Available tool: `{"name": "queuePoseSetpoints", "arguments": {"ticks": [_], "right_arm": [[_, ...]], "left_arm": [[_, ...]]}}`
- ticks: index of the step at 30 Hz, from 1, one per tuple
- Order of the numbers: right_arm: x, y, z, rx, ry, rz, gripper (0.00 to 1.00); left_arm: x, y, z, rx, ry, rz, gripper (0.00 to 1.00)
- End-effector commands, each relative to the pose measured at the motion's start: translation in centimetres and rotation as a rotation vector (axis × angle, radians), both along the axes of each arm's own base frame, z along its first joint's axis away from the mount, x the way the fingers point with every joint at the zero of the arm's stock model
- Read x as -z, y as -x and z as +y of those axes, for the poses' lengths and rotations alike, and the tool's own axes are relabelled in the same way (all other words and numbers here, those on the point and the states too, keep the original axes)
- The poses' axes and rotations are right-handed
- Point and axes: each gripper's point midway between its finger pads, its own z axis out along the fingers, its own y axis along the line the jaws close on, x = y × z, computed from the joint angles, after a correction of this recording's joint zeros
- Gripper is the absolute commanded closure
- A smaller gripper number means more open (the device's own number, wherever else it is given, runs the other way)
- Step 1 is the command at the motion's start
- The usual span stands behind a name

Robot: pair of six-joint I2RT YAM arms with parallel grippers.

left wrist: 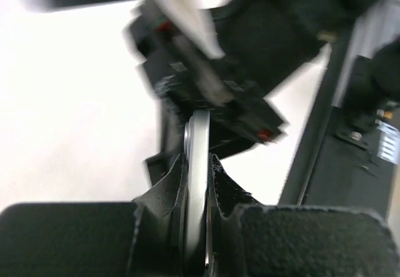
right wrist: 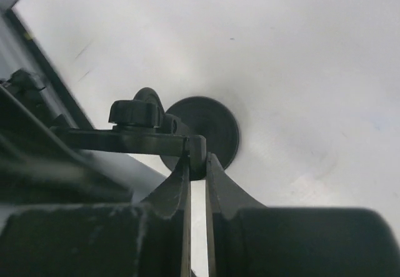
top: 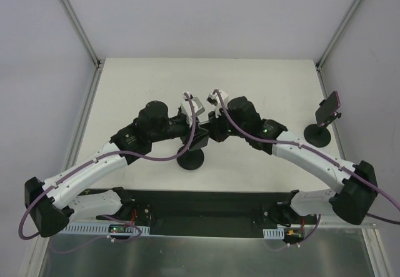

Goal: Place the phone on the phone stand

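Note:
My left gripper (left wrist: 197,164) is shut on a thin flat phone (left wrist: 197,141), seen edge-on with a pale grey edge. In the top view the left gripper (top: 194,129) holds the phone's dark slab (top: 199,138) just above the phone stand (top: 190,160) at the table's middle. My right gripper (right wrist: 197,157) is shut on the stand's clip arm (right wrist: 196,147), above the stand's round black base (right wrist: 212,124). In the top view the right gripper (top: 211,132) meets the left one from the right. How the phone meets the clip is hidden.
A second black stand (top: 317,137) is at the right edge of the table. It carries a dark slab with a pinkish-purple edge (top: 329,106). A black rail (top: 206,205) runs along the near edge by the arm bases.

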Motion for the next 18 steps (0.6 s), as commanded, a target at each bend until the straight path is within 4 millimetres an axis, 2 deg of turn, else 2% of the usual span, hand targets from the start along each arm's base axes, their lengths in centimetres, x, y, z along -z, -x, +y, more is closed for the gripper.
{"name": "queuePoseSetpoints", "arguments": {"ticks": [1,2,3,5,6,10,13,15,16,17,18], "right_arm": [[-5.5,-0.2,-1.4,0.525,-0.092,-0.103,1.0],[-5.3,-1.0,-3.8,0.714,-0.042,-0.174,0.99],[-5.6,1.3,-2.3,0.73,-0.101,-0.146,1.0],[-5.5,2.1,-2.2,0.823,-0.126,-0.202,1.0],[-5.6,3.7,-0.9,0.795,-0.14,-0.197,1.0],[-5.9,5.5,1.7,0.745,-0.151,-0.2,1.0],[-7.2,6.3,1.8,0.728,-0.147,-0.23,1.0],[-6.7,6.8,1.4,0.704,-0.151,-0.227,1.0],[-7.4,7.1,0.6,0.692,-0.181,-0.216,0.97],[-7.1,7.7,0.8,0.625,-0.178,-0.217,0.88],[-5.8,8.1,0.5,0.571,-0.146,-0.231,0.76]], "left_arm": [[-1.2,-7.2,6.7,-0.619,-0.047,-0.191,1.0],[-1.7,-8.1,7.9,-0.721,-0.026,-0.205,1.0],[-1.2,-8.4,8.3,-0.76,-0.016,-0.199,1.0],[-1.1,-8.8,8.5,-0.789,0.018,-0.217,1.0],[-1.1,-9.1,8.4,-0.82,0.093,-0.206,1.0],[-0.6,-9.5,8.1,-0.839,0.134,-0.198,1.0],[-0.5,-9.6,8.0,-0.848,0.137,-0.207,1.0],[-0.3,-9.4,7.8,-0.826,0.134,-0.202,1.0],[-0.2,-9.1,7.5,-0.807,0.133,-0.194,1.0],[-0.2,-8.9,7.4,-0.794,0.136,-0.188,1.0],[0.1,-8.7,7.2,-0.777,0.137,-0.176,1.0]]}}
